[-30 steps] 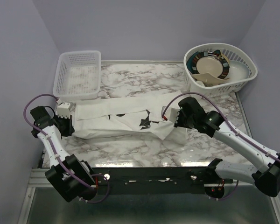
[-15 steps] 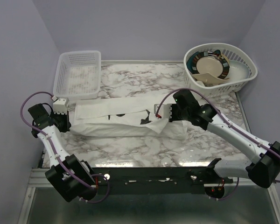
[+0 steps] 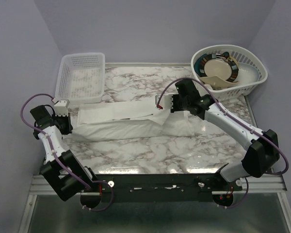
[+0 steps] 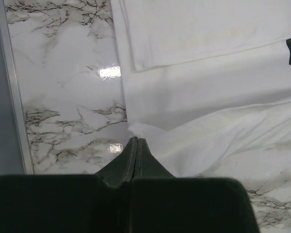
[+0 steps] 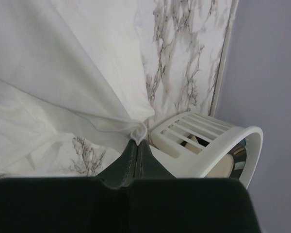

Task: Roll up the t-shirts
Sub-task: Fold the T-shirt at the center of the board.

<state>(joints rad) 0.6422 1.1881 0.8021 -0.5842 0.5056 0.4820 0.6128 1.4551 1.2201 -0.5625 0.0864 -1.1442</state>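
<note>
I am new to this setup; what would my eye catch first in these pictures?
A white t-shirt lies folded into a long band across the marble table. The left gripper pinches its left end, the right gripper its right end. A round basket of plates stands far right.

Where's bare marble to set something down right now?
Two patches of marble tabletop: the near strip between the white cotton t-shirt and the table's front edge, and the far middle between the rectangular white mesh basket and the round white plastic basket of dishes. Crowded: the middle band, shirt across it, right gripper pinching cloth.
</note>
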